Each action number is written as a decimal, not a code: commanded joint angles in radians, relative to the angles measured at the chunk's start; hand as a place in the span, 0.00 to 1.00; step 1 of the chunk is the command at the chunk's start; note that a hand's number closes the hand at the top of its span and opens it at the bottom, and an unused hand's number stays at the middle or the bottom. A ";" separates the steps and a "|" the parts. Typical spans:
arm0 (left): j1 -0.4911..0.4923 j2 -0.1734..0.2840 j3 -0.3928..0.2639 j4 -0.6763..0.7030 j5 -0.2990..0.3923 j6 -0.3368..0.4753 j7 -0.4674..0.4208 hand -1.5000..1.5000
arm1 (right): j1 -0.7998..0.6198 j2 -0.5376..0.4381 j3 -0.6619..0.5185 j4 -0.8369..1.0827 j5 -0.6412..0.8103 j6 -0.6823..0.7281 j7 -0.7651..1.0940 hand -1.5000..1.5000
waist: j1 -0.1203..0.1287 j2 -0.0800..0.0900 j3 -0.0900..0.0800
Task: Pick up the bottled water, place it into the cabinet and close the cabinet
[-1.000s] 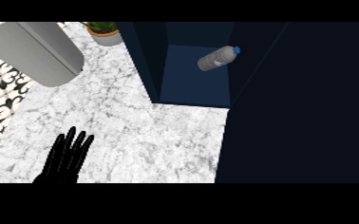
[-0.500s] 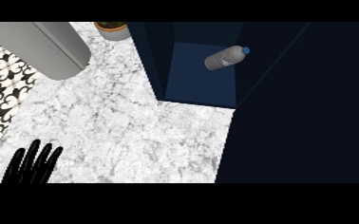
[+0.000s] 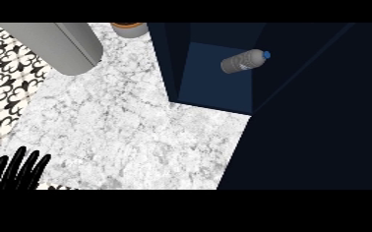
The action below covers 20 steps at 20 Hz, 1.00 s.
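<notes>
One hand is all you have in view: the left hand, at about seven o'clock near the lower edge, fingers straight and spread, with nothing in it. It looks parked out of the way, not working. Your right hand does not show at all.

You will find the bottled water at about one o'clock, lying on its side on the blue floor of the cabinet, blue cap pointing up and right. By the look of it, the placing is done and only the closing remains; the dark panel at three o'clock may be the door, though you cannot be sure. The bottle's label band carries no writing you can read.

At eleven o'clock a grey cylinder stands upright on the marble counter.
</notes>
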 commanded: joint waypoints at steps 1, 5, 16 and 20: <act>0.011 0.025 0.022 0.006 0.011 -0.032 -0.011 0.00 | -0.095 0.068 0.085 0.001 -0.020 0.013 0.145 1.00 | 0.017 0.006 -0.001; -0.009 0.033 0.025 0.000 0.012 -0.051 -0.001 0.00 | -0.117 0.119 0.081 0.034 -0.055 -0.001 0.164 1.00 | 0.010 0.017 -0.003; -0.008 0.069 0.069 0.010 0.039 -0.088 0.008 0.00 | -0.142 0.250 0.009 0.141 -0.189 -0.044 0.212 1.00 | 0.040 0.036 0.003; -0.028 0.081 0.100 0.009 0.065 -0.095 0.016 0.00 | -0.193 0.325 -0.023 0.199 -0.288 -0.051 0.240 1.00 | 0.037 0.038 0.007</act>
